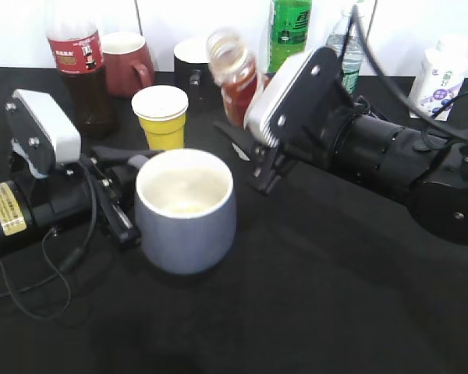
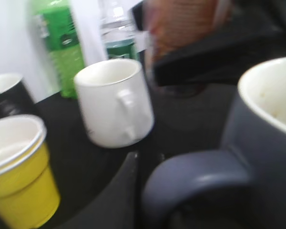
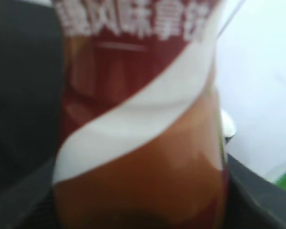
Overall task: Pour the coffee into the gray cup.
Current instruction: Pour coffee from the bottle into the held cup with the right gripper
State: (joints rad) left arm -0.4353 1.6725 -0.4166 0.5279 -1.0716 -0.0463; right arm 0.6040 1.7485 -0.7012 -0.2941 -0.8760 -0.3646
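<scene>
The gray cup (image 1: 186, 210) is held in the air over the middle of the black table, its cream inside showing. My left gripper (image 1: 118, 199) is shut on its loop handle (image 2: 195, 179), with one black finger beside the handle in the left wrist view. My right gripper (image 1: 246, 117) is shut on the coffee bottle (image 1: 234, 78) and holds it in the air behind the cup. The bottle leans left with its mouth uncapped. Its brown, red and white label (image 3: 133, 119) fills the right wrist view. I see no coffee stream.
Behind the cup stand a yellow paper cup (image 1: 161, 117), a cola bottle (image 1: 82, 70), a red mug (image 1: 129, 62), a black mug (image 1: 191, 66), a green bottle (image 1: 288, 31), a water bottle (image 1: 345, 47) and a white bottle (image 1: 438, 78). A white mug (image 2: 114, 102) shows in the left wrist view.
</scene>
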